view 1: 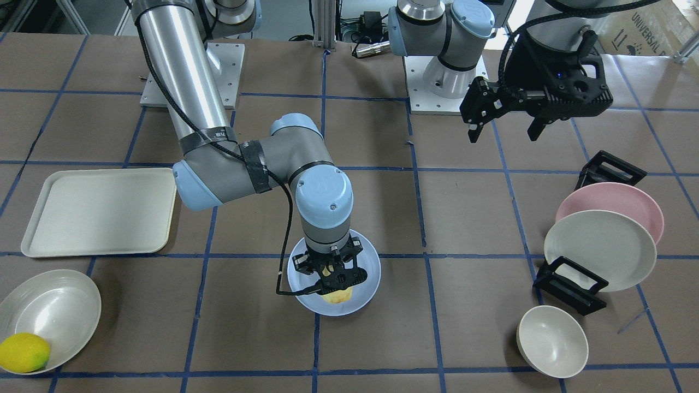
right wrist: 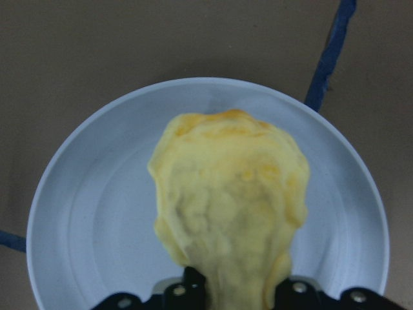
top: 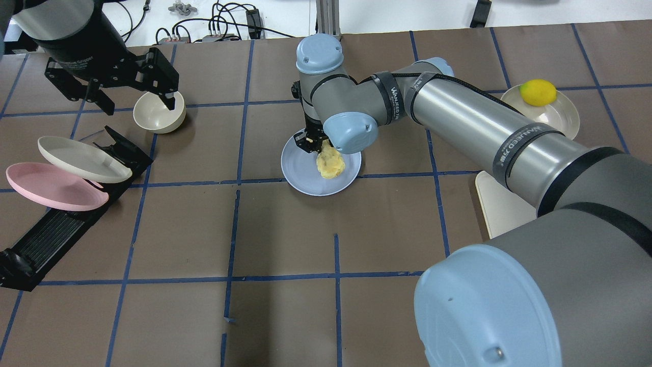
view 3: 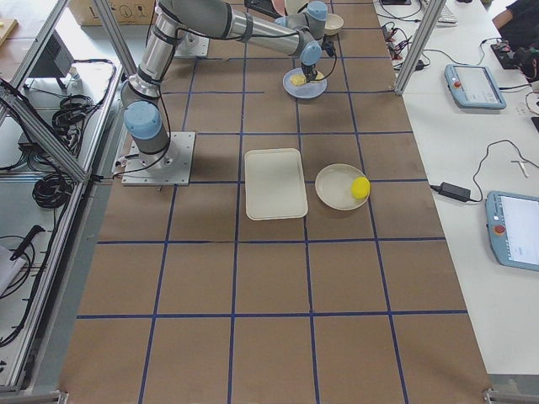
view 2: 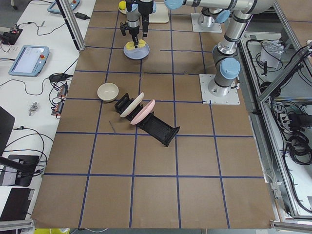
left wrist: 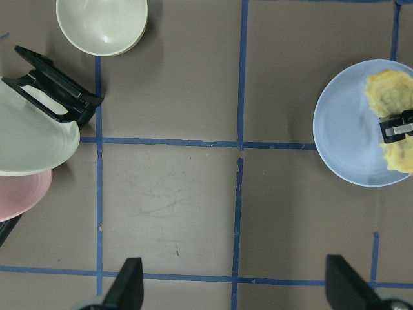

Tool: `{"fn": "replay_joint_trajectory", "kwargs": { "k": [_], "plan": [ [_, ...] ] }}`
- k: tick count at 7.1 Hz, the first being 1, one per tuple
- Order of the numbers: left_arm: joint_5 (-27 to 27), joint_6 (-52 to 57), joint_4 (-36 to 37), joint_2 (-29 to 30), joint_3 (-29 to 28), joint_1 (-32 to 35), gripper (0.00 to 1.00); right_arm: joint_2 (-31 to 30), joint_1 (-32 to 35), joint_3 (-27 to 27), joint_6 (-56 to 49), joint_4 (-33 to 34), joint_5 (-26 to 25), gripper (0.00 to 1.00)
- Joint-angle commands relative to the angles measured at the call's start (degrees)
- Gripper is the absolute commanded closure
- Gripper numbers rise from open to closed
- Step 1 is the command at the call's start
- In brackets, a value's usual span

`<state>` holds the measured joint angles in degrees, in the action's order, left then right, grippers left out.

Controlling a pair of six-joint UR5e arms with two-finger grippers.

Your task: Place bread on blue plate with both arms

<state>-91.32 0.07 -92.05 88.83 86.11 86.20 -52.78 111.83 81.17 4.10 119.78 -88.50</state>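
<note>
The right gripper point(top: 311, 141) pointed straight down over the blue plate point(top: 300, 179), its fingers opening around the middle of the bread point(top: 330, 164) — the loaf reached from both sides of the jaws across the plate's middle, inside the rim, though whether it rested on the surface could not be told. The left gripper point(view 1: 503, 134) hung well apart, high above the table, fingers spread wide with nothing between them. On its side a pink plate point(view 1: 628, 199) and a cream plate point(view 1: 598, 248) leaned in a black rack point(view 1: 570, 284), a cream bowl point(top: 159, 116) close by — a lemon point(view 1: 23, 352) sat in a shallow white bowl point(view 1: 54, 305) at the other end
</note>
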Motion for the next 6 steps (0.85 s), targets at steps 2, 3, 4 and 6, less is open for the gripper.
{"fn": "replay_joint_trajectory", "kwargs": {
  "k": [2, 3, 4, 6],
  "plan": [
    [0.00, -0.78, -0.23, -0.23, 0.55, -0.15, 0.00, -0.56, -0.38, -6.61, -0.67, -3.82, -0.09, 0.00],
    [-0.09, -0.78, -0.23, -0.23, 0.73, -0.15, 0.00, -1.78, -0.90, -8.38, -0.67, -9.07, -0.09, 0.00],
    [0.17, -0.78, -0.23, -0.23, 0.64, -0.15, 0.00, -3.54, -1.43, -7.97, -0.85, -11.13, -0.18, 0.00],
    [0.00, -0.86, -0.32, 0.47, 0.38, -0.15, 0.00, -7.40, -4.40, -5.43, -7.05, -14.74, -3.15, 0.00]
  ]
}}
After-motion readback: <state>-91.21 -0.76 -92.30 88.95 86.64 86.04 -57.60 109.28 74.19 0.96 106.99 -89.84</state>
